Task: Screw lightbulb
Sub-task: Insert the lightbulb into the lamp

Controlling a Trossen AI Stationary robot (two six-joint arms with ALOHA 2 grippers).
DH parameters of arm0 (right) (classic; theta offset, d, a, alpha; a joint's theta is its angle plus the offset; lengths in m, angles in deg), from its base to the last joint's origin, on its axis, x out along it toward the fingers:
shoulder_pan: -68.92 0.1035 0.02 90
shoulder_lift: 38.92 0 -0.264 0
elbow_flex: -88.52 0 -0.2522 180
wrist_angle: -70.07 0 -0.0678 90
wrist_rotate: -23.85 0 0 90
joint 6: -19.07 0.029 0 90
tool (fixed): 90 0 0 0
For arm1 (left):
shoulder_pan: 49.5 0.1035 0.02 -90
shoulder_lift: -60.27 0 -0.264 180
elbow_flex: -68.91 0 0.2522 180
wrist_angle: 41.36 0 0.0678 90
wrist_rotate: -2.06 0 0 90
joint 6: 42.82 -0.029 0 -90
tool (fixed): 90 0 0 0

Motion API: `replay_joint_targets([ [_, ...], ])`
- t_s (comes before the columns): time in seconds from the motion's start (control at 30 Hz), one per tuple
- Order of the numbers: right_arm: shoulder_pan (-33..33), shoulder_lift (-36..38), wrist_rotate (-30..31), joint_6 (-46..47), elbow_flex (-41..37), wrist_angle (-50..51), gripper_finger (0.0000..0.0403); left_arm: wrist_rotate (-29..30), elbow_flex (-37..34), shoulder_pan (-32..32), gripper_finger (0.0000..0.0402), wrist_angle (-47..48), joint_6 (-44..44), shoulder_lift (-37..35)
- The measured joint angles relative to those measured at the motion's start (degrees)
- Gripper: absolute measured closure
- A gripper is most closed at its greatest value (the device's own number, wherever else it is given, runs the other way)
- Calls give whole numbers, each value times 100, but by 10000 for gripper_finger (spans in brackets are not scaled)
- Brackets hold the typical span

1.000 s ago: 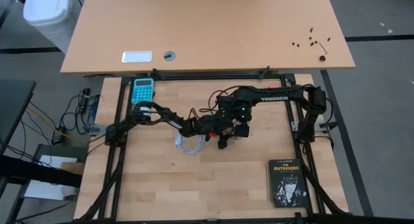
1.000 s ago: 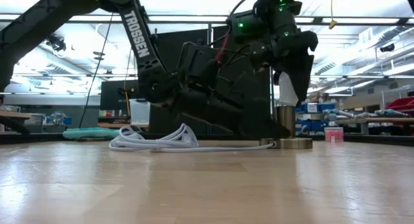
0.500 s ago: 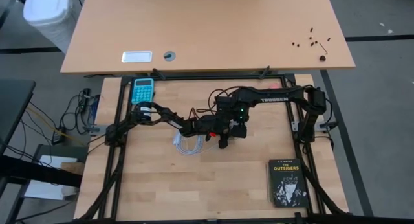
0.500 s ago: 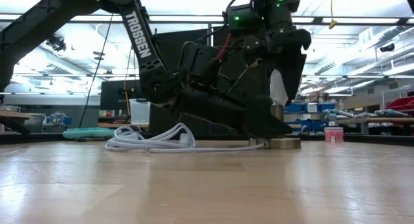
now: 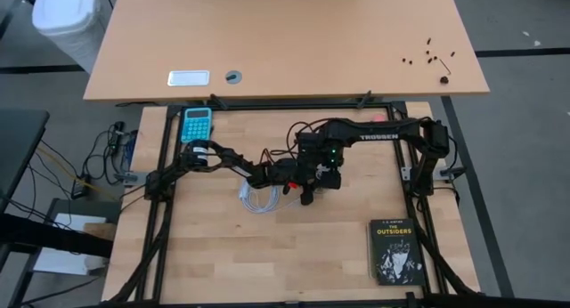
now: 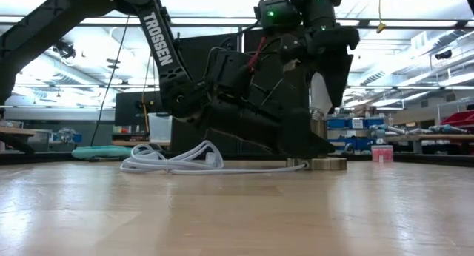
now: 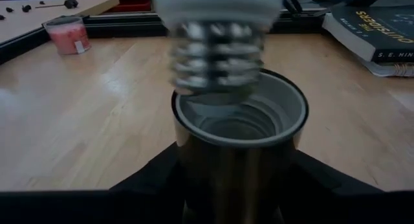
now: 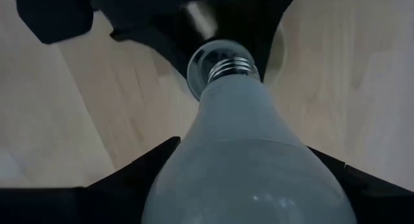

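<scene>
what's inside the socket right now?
The socket looks hollow: grey inner wall, nothing seated. The lightbulb, held by the right hand, has its screw base just above the rim. The bottom contact is hidden behind the base.

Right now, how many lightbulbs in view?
1. The lightbulb is held by the right gripper, screw base at the mouth of the socket that the left gripper steadies. No others visible.
</scene>
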Motion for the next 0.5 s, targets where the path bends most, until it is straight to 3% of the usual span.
replay_joint_targets([
  [0.5, 225, -97, -150, 74, 104, 152, 133, 2, -11, -72, 209, -115, -24, 2],
])
